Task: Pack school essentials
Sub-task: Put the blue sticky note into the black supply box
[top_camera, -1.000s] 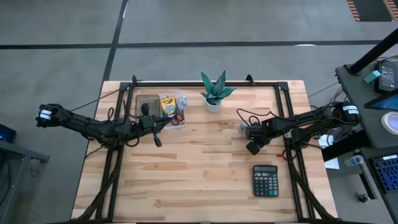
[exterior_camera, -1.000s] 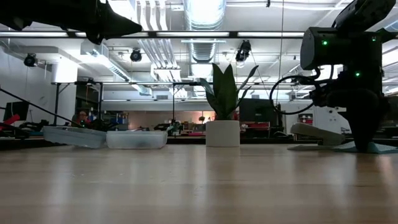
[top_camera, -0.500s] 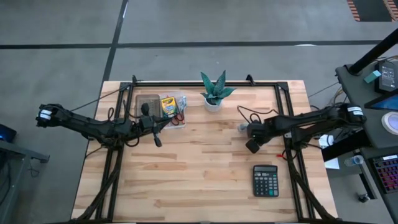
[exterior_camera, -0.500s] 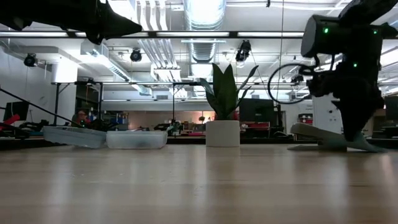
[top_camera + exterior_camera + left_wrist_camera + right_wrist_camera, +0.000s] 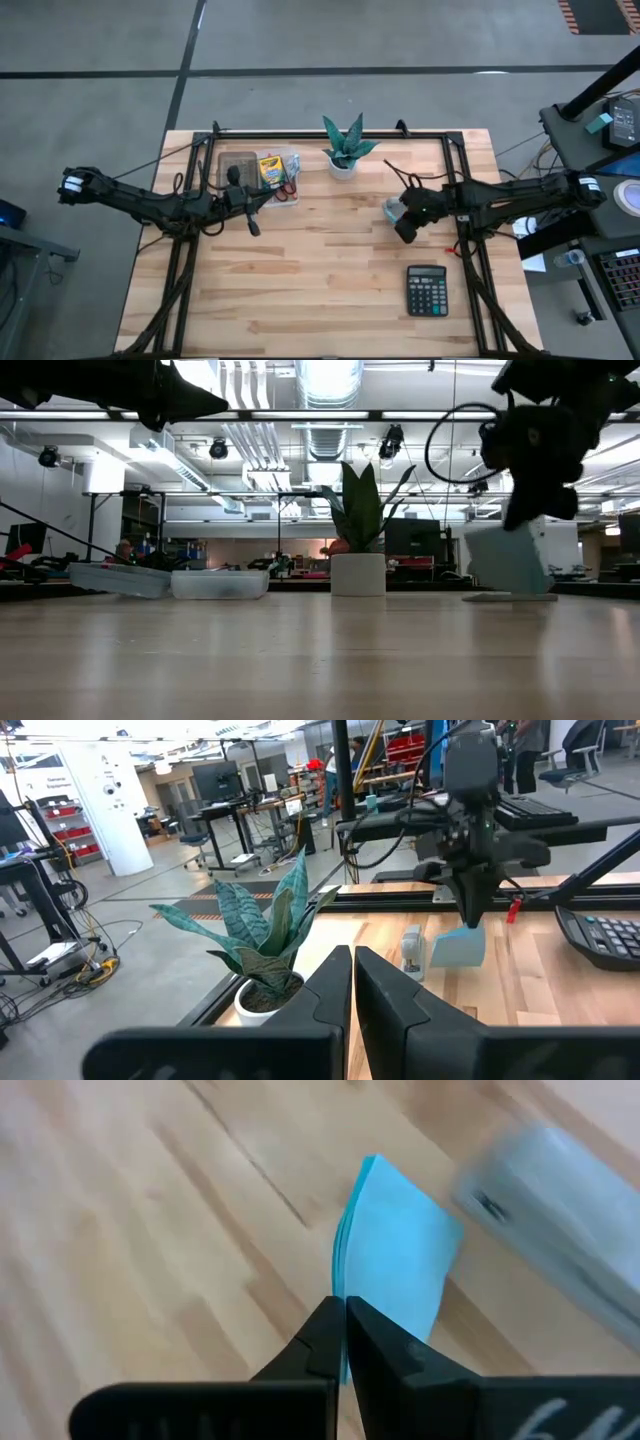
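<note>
I saw the right gripper (image 5: 342, 1312) clamped on the light-blue sticky-note pad (image 5: 400, 1270), lifted clear of the table (image 5: 330, 290); the left gripper (image 5: 353, 982) hung closed, empty, beside the clear container (image 5: 255, 172).

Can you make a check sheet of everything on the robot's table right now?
Surface: wooden table, bare in front.
Job's things: light-blue sticky-note pad lifted off the table; clear box holding the crayon box and scissors.
Clutter: potted plant, calculator, stapler.
Claws: right claw shut on the pad; left claw shut, empty, beside the clear box.
Cables: black loops at both arms.
Surroundings: workshop benches, shelves.
</note>
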